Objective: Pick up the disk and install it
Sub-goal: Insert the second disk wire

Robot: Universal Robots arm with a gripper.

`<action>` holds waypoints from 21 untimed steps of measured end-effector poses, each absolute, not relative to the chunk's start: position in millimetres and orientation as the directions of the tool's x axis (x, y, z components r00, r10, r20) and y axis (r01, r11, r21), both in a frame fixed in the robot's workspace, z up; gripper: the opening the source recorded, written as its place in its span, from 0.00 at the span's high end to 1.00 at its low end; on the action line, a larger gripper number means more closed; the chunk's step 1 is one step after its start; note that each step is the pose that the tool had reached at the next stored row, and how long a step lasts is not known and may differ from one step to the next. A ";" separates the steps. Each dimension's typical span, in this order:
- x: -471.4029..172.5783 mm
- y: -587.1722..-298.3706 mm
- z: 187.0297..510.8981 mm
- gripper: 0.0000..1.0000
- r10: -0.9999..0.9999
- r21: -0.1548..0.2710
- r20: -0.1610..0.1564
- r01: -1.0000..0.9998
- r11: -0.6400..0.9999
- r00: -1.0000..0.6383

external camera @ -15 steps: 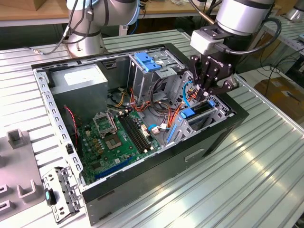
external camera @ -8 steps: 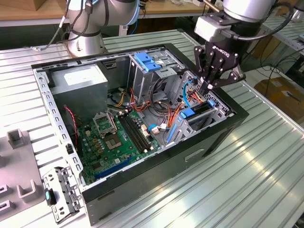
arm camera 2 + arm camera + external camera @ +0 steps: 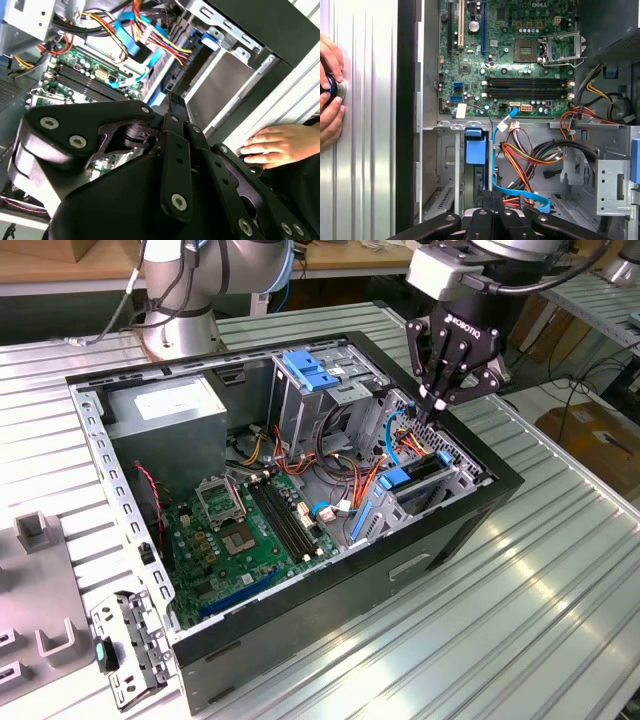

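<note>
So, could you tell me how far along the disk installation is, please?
The disk already sits in the case's drive bay, blue rail showing. The pincer hovers shut above it, holding nothing. Whether it is fully seated, I cannot tell.

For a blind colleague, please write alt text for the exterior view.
A black gripper hangs over the drive bay at the exterior view's right end of an open computer case. Inside lie a green motherboard, orange cables and a blue-railed disk.
</note>
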State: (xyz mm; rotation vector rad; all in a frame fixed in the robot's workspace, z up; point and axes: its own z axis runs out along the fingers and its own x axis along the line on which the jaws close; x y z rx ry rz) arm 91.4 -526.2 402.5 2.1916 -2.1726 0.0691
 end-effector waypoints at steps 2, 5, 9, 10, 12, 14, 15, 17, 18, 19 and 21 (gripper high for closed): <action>93.2 -520.7 402.4 0.89 -0.997 0.011 0.072 -1.000 -0.008 0.009; 95.2 -510.9 402.4 0.89 -0.997 0.015 0.076 -1.000 -0.008 0.010; 98.2 -493.3 402.4 0.89 -0.996 0.022 0.084 -1.000 -0.008 0.010; 99.0 -480.3 402.2 0.89 -0.995 0.026 0.095 -1.000 -0.008 0.010; 99.2 -469.5 401.9 0.89 -0.993 0.030 0.115 -1.000 -0.007 0.011; 99.2 -469.5 402.0 0.89 -0.993 0.030 0.115 -1.000 -0.007 0.011; 99.2 -469.5 402.0 0.89 -0.993 0.030 0.116 -1.000 -0.007 0.011; 99.2 -469.5 401.9 0.89 -0.993 0.030 0.116 -1.000 -0.007 0.011; 99.3 -469.5 401.9 0.89 -0.993 0.030 0.116 -1.000 -0.007 0.011; 99.2 -469.5 401.9 0.89 -0.993 0.030 0.116 -1.000 -0.007 0.011; 99.3 -469.5 401.9 0.89 -0.993 0.030 0.117 -1.000 -0.007 0.011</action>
